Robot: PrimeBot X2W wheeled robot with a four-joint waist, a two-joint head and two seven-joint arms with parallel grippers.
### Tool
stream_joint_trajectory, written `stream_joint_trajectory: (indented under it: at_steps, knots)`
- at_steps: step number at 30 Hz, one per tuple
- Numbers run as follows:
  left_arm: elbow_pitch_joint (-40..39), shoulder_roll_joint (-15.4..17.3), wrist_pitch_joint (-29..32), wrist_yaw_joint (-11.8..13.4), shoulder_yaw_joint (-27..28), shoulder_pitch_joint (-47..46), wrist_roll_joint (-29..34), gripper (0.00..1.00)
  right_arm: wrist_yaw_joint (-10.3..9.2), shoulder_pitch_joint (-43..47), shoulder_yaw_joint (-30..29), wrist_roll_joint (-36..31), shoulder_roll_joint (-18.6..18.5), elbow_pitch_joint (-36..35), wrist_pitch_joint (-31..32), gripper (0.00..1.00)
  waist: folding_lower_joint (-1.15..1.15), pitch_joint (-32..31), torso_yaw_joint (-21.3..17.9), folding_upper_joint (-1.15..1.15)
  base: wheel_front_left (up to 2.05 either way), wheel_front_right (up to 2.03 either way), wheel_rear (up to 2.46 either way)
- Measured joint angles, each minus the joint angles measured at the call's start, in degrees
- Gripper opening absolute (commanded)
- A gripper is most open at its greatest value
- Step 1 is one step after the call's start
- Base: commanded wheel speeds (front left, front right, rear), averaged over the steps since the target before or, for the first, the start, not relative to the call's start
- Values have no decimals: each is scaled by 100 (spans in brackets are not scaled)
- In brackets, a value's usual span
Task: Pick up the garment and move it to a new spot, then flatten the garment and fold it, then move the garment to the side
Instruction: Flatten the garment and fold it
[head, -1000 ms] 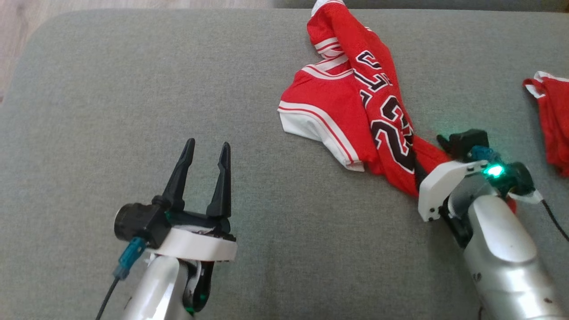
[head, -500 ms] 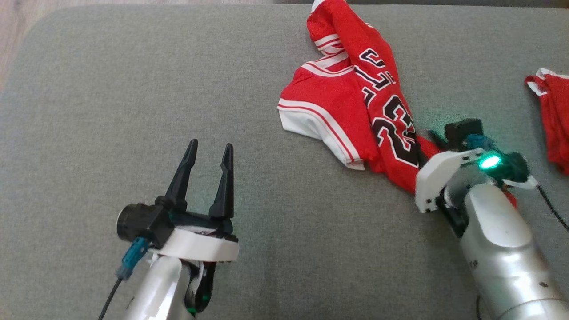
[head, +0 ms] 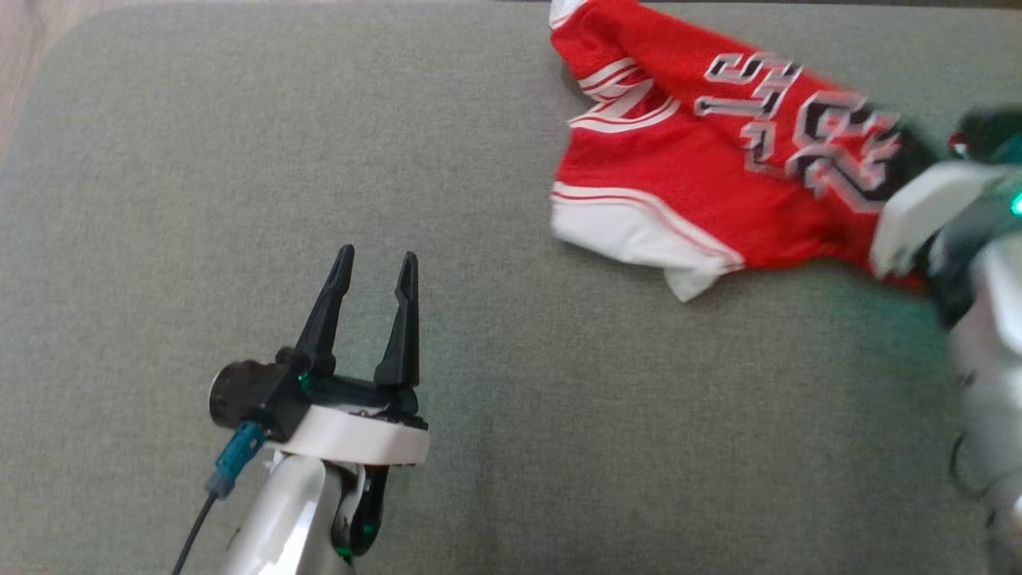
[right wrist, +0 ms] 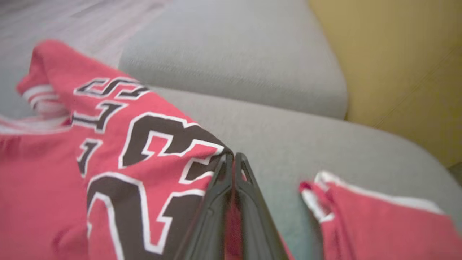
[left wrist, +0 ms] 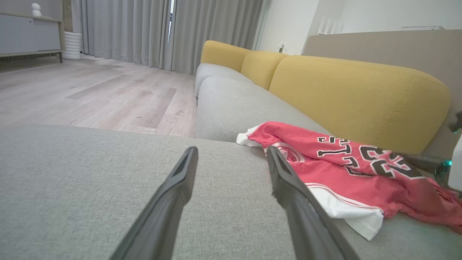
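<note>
jersey (head: 703,184): you see red cloth, white trim, black 23 | state: rumpled, partly spread out | place: your far right on the grey cushion (head: 399,160)

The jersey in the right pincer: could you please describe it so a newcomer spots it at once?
On the grey sofa cushion, look to its far right, where the right pincer is shut on a red jersey. Unlike the other red garment beside it, it shows black numerals.

You get soft even daylight, faint shadows, head view motion-smeared at 3 o'clock, right wrist view blurred throughout, left wrist view sharp.
</note>
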Motion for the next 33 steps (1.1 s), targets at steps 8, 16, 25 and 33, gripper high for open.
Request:
stream_joint_trajectory:
  at_steps: [8,16,25,33]
  knots:
    - [-10,-1,0,1,-83,-182,-75,100,0,-1424,-954,-933,-267,168,-324,100,0,204,180,0,0,0,0]
    - [-8,-1,0,51,-71,-187,-125,100,0,-1527,-1247,-1317,66,515,-897,100,0,150,131,0,0,0,0]
    - [-57,-1,0,48,135,-163,-88,100,0,-845,-820,-678,766,-16,-1781,100,0,-123,-271,0,0,0,0]
    - [-214,-1,-1,48,348,3,-65,100,0,1140,-169,308,971,-1757,-1881,100,-1,-433,-710,0,0,0,0]
